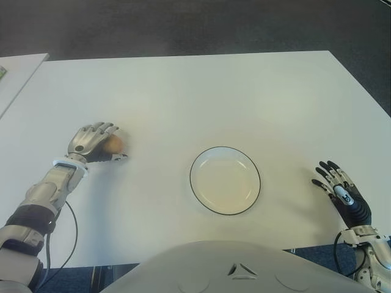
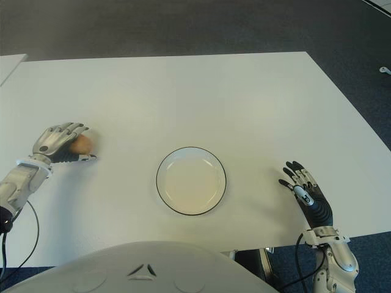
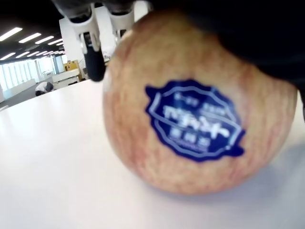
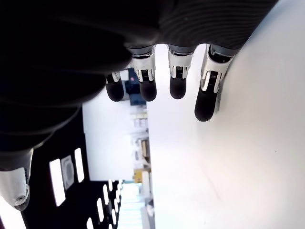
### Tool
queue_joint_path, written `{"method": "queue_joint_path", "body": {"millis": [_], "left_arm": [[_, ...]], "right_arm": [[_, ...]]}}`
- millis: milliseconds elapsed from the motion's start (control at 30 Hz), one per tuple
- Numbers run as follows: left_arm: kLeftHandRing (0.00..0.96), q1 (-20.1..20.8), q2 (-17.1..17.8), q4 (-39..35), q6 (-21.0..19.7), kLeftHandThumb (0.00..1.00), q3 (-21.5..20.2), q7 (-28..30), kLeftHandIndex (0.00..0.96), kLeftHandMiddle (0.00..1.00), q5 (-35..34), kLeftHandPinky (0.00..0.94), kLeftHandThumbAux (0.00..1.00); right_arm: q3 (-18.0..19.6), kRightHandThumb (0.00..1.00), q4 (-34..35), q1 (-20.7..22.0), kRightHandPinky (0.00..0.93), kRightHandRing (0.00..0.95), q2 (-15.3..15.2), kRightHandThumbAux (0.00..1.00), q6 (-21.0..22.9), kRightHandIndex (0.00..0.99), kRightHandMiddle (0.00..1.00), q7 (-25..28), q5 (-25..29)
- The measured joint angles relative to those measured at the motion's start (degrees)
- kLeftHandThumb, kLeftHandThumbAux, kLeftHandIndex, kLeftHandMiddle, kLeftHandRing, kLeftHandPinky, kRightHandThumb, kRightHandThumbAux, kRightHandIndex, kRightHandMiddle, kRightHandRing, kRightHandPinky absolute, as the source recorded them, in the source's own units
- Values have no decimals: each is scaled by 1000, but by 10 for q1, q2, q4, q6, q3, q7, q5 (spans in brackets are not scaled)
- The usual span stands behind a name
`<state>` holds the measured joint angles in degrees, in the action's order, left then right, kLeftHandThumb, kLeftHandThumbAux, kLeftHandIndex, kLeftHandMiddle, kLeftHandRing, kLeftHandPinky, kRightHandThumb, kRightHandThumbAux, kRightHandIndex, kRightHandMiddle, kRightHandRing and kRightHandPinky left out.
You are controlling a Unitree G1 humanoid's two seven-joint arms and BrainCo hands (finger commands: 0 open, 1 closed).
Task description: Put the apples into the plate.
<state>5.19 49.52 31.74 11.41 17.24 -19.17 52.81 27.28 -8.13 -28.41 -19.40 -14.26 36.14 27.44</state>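
where the head camera looks down, the left hand is cupped over an apple on the white table, well left of the empty plate; the right hand shows right of the plate, fingers spread, holding nothing. in the left wrist view the apple sits on the table, its blue sticker facing out, fingers curled behind it. in the right wrist view the fingers hang straight over bare table.

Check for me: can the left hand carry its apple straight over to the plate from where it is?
Probably yes. The left hand is cupped over the apple on the table, and the stretch between it and the plate is bare.
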Motion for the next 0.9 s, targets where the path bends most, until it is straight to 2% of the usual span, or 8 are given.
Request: {"method": "queue_joint_path", "body": {"millis": [33, 100, 233, 333, 433, 600, 900], "left_arm": [[591, 4, 0, 4, 0, 639, 2, -3, 427, 607, 0, 580, 497], [648, 13, -2, 15, -4, 685, 12, -11, 434, 657, 2, 643, 589], [728, 49, -16, 77, -4, 727, 37, -51, 442, 731, 13, 734, 669], [755, 66, -22, 116, 1, 736, 53, -83, 443, 760, 13, 758, 686], [772, 65, -20, 124, 9, 739, 57, -101, 443, 778, 9, 767, 693], [798, 45, -18, 104, 13, 742, 50, -104, 442, 802, -19, 785, 697], [829, 41, -18, 99, 30, 746, 40, -95, 442, 828, -58, 809, 698]], "right_arm": [[2, 97, 0, 0, 26, 8, 0, 537, 1, 5, 34, 0, 0], [5, 98, 0, 0, 34, 11, -1, 542, 2, 7, 34, 2, 0], [9, 94, 0, 1, 42, 15, -3, 546, 3, 8, 31, 6, 1], [12, 91, 1, 0, 57, 20, -3, 544, 6, 11, 31, 8, 3], [15, 89, 6, 0, 72, 27, -3, 544, 9, 14, 33, 7, 9], [19, 78, 16, 1, 75, 34, -2, 544, 12, 18, 40, 1, 10], [21, 67, 15, 13, 88, 43, -2, 560, 17, 23, 48, -4, 10]]}}
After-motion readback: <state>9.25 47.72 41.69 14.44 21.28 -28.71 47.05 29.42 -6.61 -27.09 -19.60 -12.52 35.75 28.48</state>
